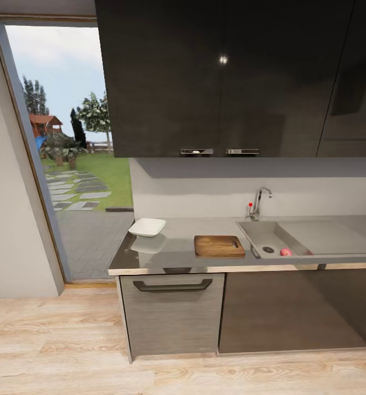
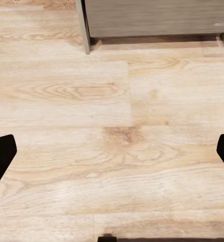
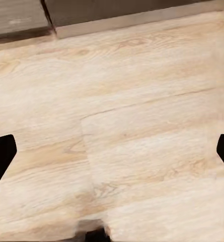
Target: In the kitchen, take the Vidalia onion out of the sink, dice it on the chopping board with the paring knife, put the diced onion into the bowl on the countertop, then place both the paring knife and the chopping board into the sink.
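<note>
From the head we looked forward and slightly down, from some way back, at the countertop (image 1: pixel 177 249), the sink (image 1: pixel 270 237) and the upper cabinets (image 1: pixel 226 77), with the wooden floor (image 1: pixel 56 340) below. Each wrist camera faced down, close over that floor (image 2: pixel 112 151) (image 3: pixel 142 151). All three views shared the floorboards and the base of the lower cabinets (image 1: pixel 172 315) (image 2: pixel 157 17) (image 3: pixel 117 12)
</note>
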### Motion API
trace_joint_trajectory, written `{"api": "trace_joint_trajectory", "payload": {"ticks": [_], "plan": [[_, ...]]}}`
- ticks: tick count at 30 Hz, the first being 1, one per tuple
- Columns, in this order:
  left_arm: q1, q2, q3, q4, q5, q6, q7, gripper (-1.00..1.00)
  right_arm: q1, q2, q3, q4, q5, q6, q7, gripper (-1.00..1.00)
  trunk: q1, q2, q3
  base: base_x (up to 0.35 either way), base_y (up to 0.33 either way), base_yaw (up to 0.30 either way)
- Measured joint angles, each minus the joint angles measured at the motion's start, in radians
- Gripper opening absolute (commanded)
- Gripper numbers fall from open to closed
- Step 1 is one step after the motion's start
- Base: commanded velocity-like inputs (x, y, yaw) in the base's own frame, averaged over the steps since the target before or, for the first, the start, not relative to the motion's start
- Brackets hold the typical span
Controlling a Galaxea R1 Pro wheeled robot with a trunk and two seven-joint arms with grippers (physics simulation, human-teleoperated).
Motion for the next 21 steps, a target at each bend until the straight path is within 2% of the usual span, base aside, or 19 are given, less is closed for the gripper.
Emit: {"api": "trace_joint_trajectory", "payload": {"ticks": [3, 6, 7, 10, 15, 17, 18, 19, 21], "plan": [[0.000, 0.001, 0.000, -0.001, 0.000, 0.000, 0.000, 1.00, 0.000, -0.031, -0.002, -0.091, -0.002, -0.001, -0.001, 1.00, 0.000, 0.000, 0.000, 0.000, 0.000, 0.000], [0.000, 0.001, 0.000, -0.001, 0.000, 0.000, 0.000, 1.00, 0.000, -0.041, -0.002, -0.164, -0.003, 0.004, -0.004, 1.00, 0.000, 0.000, 0.000, 0.000, 0.000, 0.000], [0.000, 0.001, 0.000, -0.001, 0.000, 0.000, 0.000, 1.00, 0.000, -0.044, -0.002, -0.224, -0.003, 0.016, -0.005, 1.00, 0.000, 0.000, 0.000, 0.000, 0.000, 0.000], [0.000, 0.001, 0.001, -0.001, 0.000, 0.000, 0.000, 1.00, 0.000, -0.045, -0.002, -0.314, -0.005, 0.055, -0.006, 1.00, 0.000, 0.000, 0.000, 0.000, 0.000, 0.000], [0.000, 0.001, 0.001, -0.001, 0.000, 0.001, 0.000, 1.00, 0.000, -0.041, -0.002, -0.473, -0.006, 0.170, -0.003, 1.00, 0.000, 0.000, 0.000, 0.000, 0.000, 0.000], [0.000, 0.001, 0.000, -0.001, 0.000, 0.001, 0.000, 1.00, 0.000, -0.036, 0.001, -0.532, -0.007, 0.199, -0.002, 1.00, 0.000, 0.000, 0.000, 0.000, 0.000, 0.000], [0.000, 0.001, 0.000, -0.001, 0.000, 0.000, 0.000, 1.00, 0.000, -0.015, 0.008, -0.625, -0.006, 0.215, 0.002, 1.00, 0.000, 0.000, 0.000, 0.000, 0.000, 0.000], [0.000, 0.001, 0.000, -0.001, 0.000, 0.000, 0.000, 1.00, 0.000, -0.004, 0.010, -0.654, -0.006, 0.216, 0.004, 1.00, 0.000, 0.000, 0.000, 0.000, 0.000, 0.000], [0.000, 0.001, 0.000, -0.001, 0.000, 0.000, 0.000, 1.00, 0.000, 0.048, 0.017, -0.728, 0.002, 0.213, 0.020, 1.00, 0.000, 0.000, 0.000, 0.000, 0.000, 0.000]]}}
